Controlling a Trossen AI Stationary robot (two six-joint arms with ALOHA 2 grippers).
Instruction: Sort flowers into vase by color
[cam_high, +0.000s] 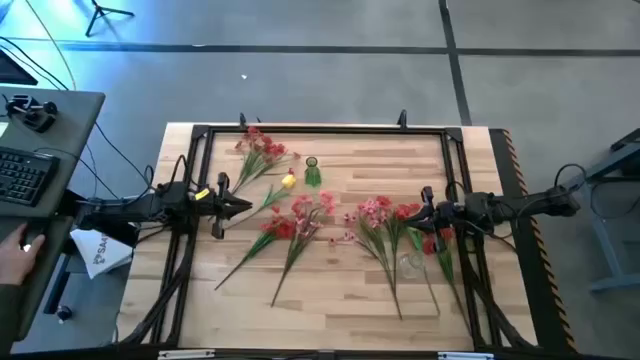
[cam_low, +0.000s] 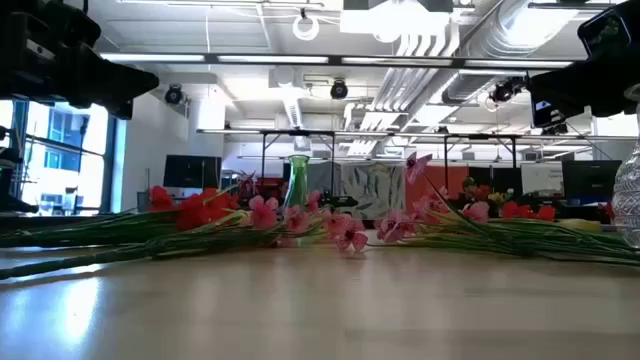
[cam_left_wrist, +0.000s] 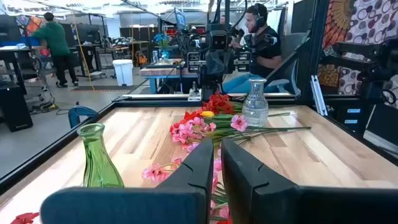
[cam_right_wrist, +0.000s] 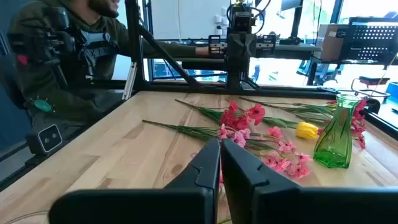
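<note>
Flowers with long green stems lie flat across the wooden table (cam_high: 330, 300): a red spray (cam_high: 262, 148) at the far left, a yellow bloom (cam_high: 288, 181), red and pink sprays (cam_high: 298, 220) in the middle, and pink and red ones (cam_high: 385, 215) toward the right. A green glass vase (cam_high: 312, 172) stands upright near the far edge. A clear glass vase (cam_high: 411, 263) stands among the right-hand stems. My left gripper (cam_high: 247, 205) hovers shut at the table's left, pointing right. My right gripper (cam_high: 418, 212) hovers shut at the right, pointing left. Neither holds anything.
A black metal frame (cam_high: 320, 128) runs around the table's edges. A desk with a keyboard (cam_high: 25, 175) stands left of the table, with a person's hand (cam_high: 15, 255) beside it. A seated person (cam_left_wrist: 261, 43) shows beyond the table's right side. The near half of the table holds stem ends and the clear glass vase.
</note>
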